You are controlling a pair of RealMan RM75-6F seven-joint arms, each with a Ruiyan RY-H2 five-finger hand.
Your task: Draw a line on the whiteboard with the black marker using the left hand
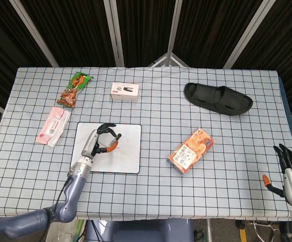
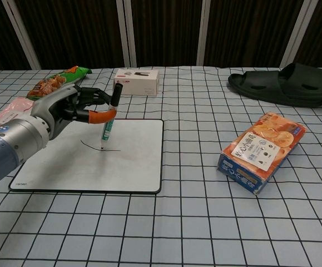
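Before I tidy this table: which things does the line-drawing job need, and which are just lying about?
Needed: whiteboard, black marker, left hand holding it.

Lying about: black slipper, orange box, white box, green snack bag, pink packet.

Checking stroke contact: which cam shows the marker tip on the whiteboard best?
Chest view. The black marker stands nearly upright in the left hand, its tip meeting the whiteboard at the drawn line. In the head view, the hand covers most of the marker, and the tip cannot be made out.
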